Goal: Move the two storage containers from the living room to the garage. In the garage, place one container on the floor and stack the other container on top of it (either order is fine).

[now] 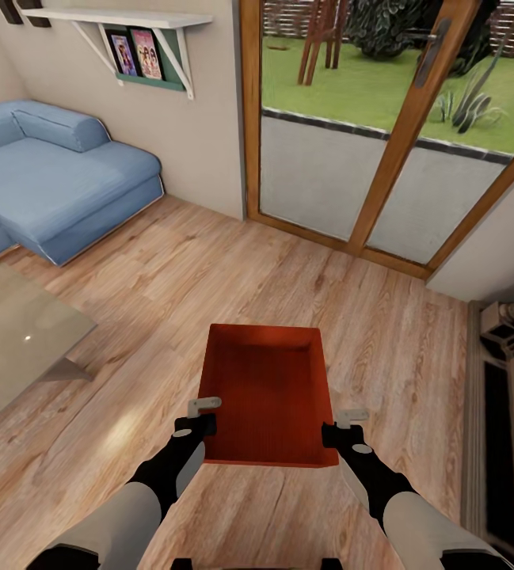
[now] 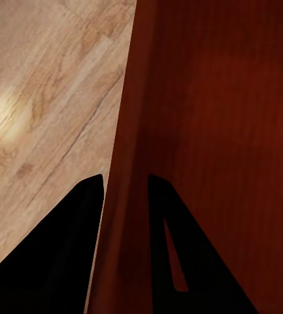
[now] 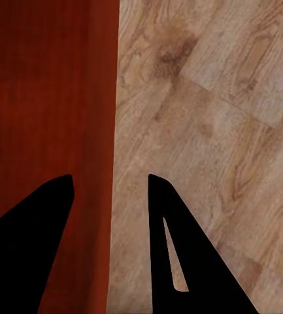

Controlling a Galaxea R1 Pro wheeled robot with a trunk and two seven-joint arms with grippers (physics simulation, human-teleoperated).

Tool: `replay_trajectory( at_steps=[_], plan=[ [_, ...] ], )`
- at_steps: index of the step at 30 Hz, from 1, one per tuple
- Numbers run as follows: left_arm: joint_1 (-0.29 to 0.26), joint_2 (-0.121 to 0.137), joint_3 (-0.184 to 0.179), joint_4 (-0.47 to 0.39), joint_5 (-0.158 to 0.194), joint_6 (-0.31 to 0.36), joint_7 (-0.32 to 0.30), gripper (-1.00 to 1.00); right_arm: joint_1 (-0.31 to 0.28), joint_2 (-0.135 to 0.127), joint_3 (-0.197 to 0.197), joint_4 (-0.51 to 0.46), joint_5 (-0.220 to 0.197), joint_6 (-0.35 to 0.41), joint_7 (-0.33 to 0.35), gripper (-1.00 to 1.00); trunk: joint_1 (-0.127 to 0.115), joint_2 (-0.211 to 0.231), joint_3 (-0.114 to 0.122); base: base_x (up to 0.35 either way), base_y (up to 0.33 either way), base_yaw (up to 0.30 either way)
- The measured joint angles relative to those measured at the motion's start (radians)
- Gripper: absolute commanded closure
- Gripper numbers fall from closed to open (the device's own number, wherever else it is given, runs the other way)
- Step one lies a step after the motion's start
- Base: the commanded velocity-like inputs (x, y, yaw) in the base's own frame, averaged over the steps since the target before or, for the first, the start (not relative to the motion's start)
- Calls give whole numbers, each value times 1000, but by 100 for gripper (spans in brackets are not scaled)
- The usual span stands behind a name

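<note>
One orange-red storage container (image 1: 266,388) sits open-topped and empty over the light wood floor (image 1: 130,443) of the living room, straight ahead of me. My left gripper (image 1: 201,416) is at the near end of its left wall; in the left wrist view that gripper (image 2: 125,186) straddles the wall of the container (image 2: 233,131) with a gap on the inner side. At the right wall is my right gripper (image 1: 344,423); in the right wrist view it (image 3: 110,183) straddles the rim of the container (image 3: 43,98) with a gap on the outer side.
A blue sofa (image 1: 51,174) stands far left, and a glass table (image 1: 11,340) lies near left. Wood-framed glass doors (image 1: 352,119) fill the wall ahead. A wall shelf (image 1: 130,20) hangs upper left. A cabinet (image 1: 510,412) lines the right edge.
</note>
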Motion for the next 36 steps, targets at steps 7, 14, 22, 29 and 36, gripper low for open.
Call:
replay_trajectory(
  at_steps=[7,14,22,29,36],
  plan=[
    [0,0,0,0,0,0,0,100,0,0,0,-1,0,1,0,100,-27,49,22,0,0,0],
    [0,0,0,0,0,0,0,100,0,0,0,0,0,0,0,100,-54,98,44,0,0,0],
    [0,0,0,0,0,0,0,100,0,0,0,-1,0,1,0,100,-85,154,69,0,0,0],
    [7,2,3,-11,2,-1,-3,100,0,0,12,-4,-6,0,-4,100,-88,162,72,0,0,0],
    [7,-2,11,-13,-8,-1,-2,100,0,-5,26,-12,-18,7,-3,100,-88,162,72,0,0,0]
  ],
)
